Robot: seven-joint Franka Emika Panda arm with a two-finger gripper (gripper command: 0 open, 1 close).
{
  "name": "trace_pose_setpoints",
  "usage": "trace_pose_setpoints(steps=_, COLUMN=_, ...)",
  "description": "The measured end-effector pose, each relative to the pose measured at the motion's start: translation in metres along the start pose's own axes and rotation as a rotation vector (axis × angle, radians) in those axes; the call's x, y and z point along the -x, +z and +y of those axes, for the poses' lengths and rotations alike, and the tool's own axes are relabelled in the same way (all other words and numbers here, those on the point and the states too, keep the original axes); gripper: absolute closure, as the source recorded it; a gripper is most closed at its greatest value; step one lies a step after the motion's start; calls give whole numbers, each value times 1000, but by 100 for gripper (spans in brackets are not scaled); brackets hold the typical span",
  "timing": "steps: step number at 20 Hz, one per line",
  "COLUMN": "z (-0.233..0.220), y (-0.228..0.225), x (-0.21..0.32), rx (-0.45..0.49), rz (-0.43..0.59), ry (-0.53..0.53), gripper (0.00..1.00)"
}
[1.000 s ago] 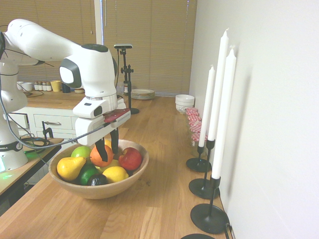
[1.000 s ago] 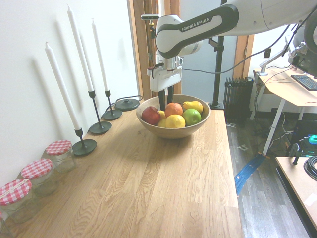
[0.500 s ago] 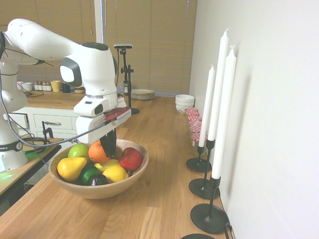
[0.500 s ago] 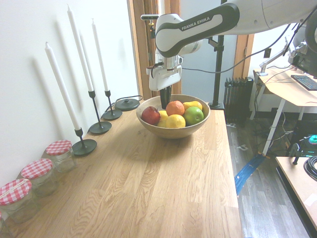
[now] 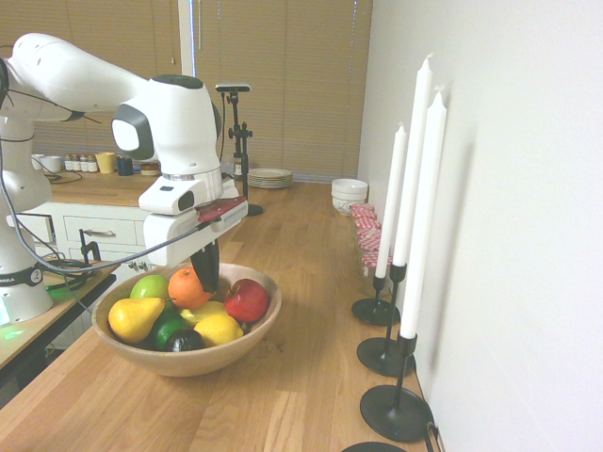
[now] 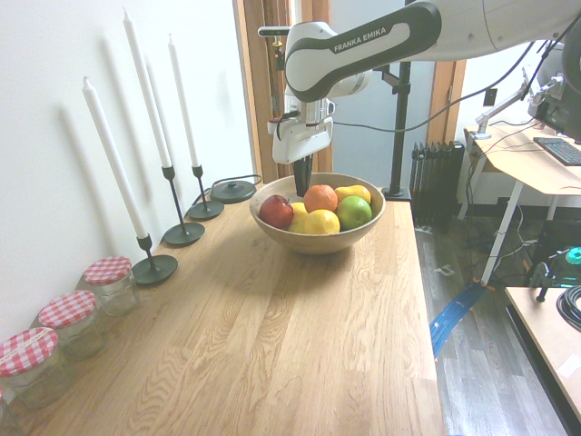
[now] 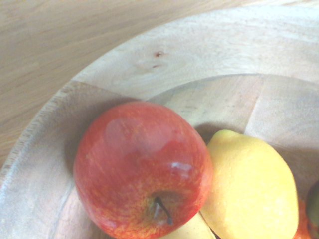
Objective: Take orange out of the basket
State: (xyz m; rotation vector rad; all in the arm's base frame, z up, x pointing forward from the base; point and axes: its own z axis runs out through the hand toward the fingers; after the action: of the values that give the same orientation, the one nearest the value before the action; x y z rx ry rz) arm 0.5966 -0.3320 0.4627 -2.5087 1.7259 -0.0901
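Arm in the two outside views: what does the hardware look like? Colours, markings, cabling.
Glossy white rounded arm with dark grey joint caps; "FRANKA EMIKA" is printed in white letters along the forearm. The end effector has a white body with a red-brown patch on its side and two slim black fingers. Thin black cables run along the arm and loop beneath it.

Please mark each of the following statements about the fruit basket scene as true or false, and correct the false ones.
1. The orange lies in the basket. True.
2. The pincer holds the orange. False: its fingers are shut on nothing, beside the orange.
3. A red apple lies in the basket. True.
4. The candles lie flat on the table. False: they stand upright in black holders along the wall.
5. The jars with checked lids stand inside the basket. False: they stand on the table by the wall.
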Motion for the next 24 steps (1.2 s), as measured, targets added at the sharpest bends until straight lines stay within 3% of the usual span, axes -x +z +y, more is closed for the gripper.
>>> trace_pose_setpoints(steps=7, z=1, y=-11, x=2, rx=-12, rz=10, ry=-1, gripper=0)
trace_pose_setpoints(steps=14, z=8, y=-55, x=13, rx=-53, rz=34, ry=-6, gripper=0)
trace_pose_setpoints(steps=24, z=57, y=-51, x=40, rx=-71, rz=31, ry=14, gripper=0)
